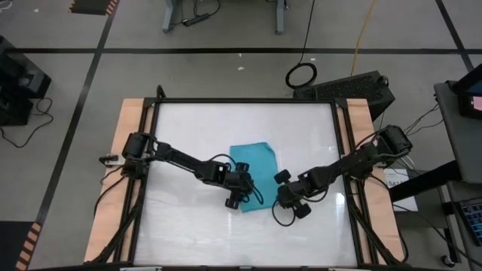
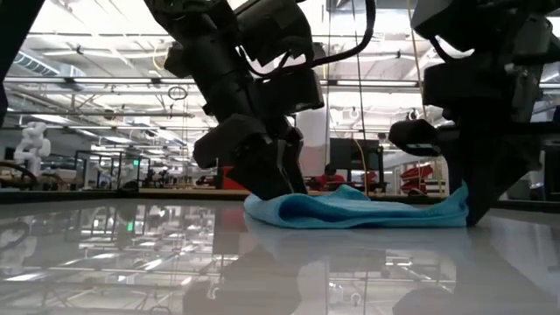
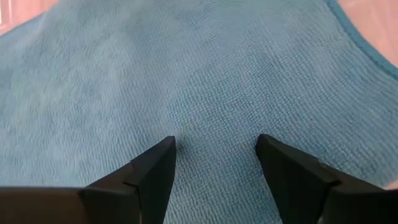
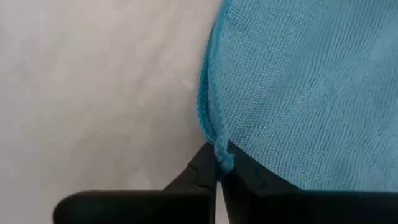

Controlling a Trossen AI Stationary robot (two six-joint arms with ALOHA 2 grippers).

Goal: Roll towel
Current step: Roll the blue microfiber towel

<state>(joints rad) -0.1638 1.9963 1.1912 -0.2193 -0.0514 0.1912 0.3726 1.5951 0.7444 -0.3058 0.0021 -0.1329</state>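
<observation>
The turquoise towel [image 1: 254, 162] lies flat on the white tabletop near its middle. It also shows in the low view [image 2: 367, 210]. My left gripper [image 3: 216, 146] is open and points down over the towel's near left part [image 1: 241, 188], one finger on either side of a patch of cloth. My right gripper [image 4: 219, 168] stands at the towel's near right edge [image 1: 280, 194] and is shut on the towel. My left gripper's open fingertips [image 3: 165, 152] stand right at the towel's top face [image 3: 214, 112], pointing down. I cannot tell whether they touch it. My right gripper pinches the towel's hemmed edge [image 4: 221, 154] between its two fingertips, on the near right side. It comes slanting down from the table's right. That end [image 2: 457, 199] stands slightly raised; the rest lies on the table.
The white tabletop [image 1: 196, 233] has room all around the towel. Black frame rails [image 1: 340, 150] and wooden boards [image 1: 120, 173] run along its left and right sides. Loose cables [image 1: 282, 218] hang by both grippers.
</observation>
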